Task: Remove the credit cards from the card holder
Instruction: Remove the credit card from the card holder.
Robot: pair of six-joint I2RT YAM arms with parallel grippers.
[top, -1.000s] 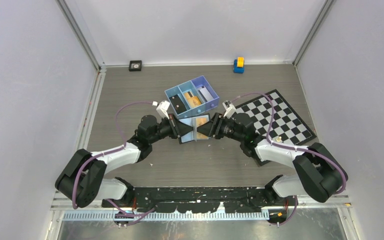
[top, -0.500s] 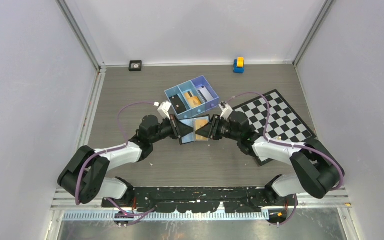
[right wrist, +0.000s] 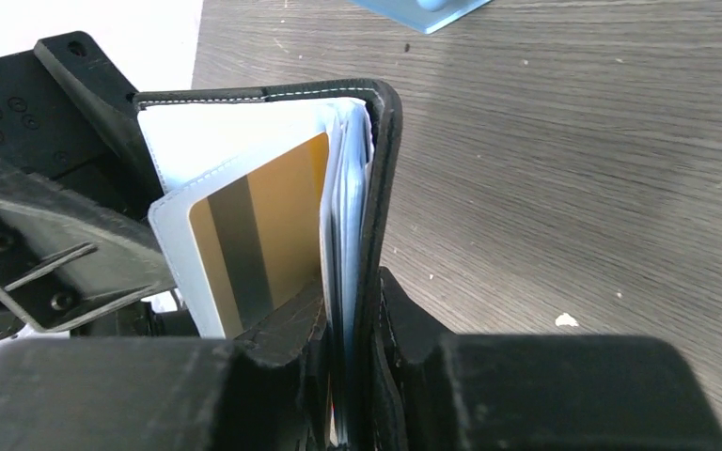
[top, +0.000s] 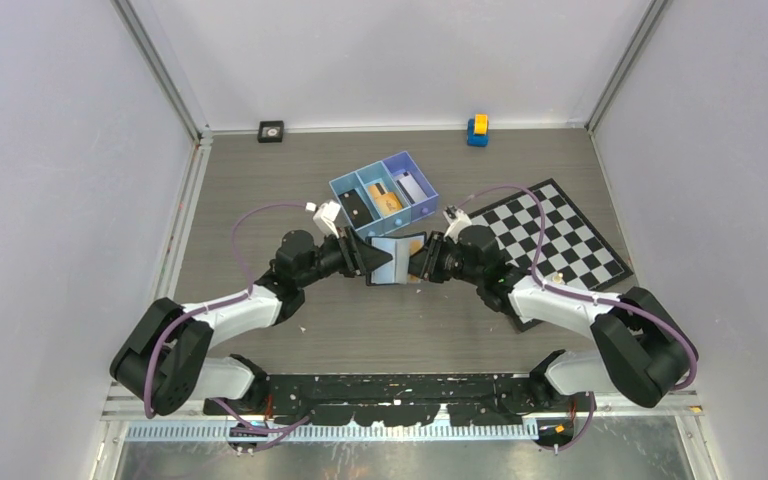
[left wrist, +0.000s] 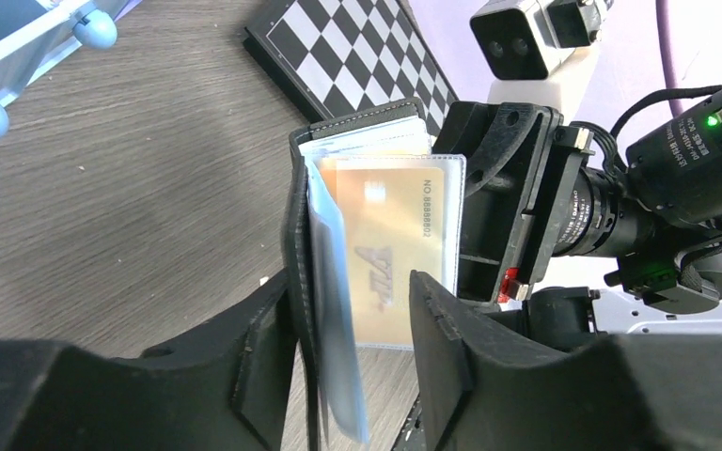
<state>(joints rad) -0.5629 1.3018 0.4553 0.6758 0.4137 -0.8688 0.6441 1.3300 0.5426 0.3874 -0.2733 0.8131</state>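
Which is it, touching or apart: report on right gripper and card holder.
Touching. The right wrist view shows the right gripper pinching the card holder by its black cover.

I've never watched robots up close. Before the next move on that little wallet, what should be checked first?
1. The card holder is held: ok, the right jaws pinch its black cover and pale sleeves.
2. The left jaws are ready to grab: ok, they stand apart, straddling the holder.
3. The gold card is reachable: ok, it lies in a clear sleeve by the left jaws.
4. That card is free of its pocket: not yet.
5. More cards remain inside: yes, another shows in a sleeve.
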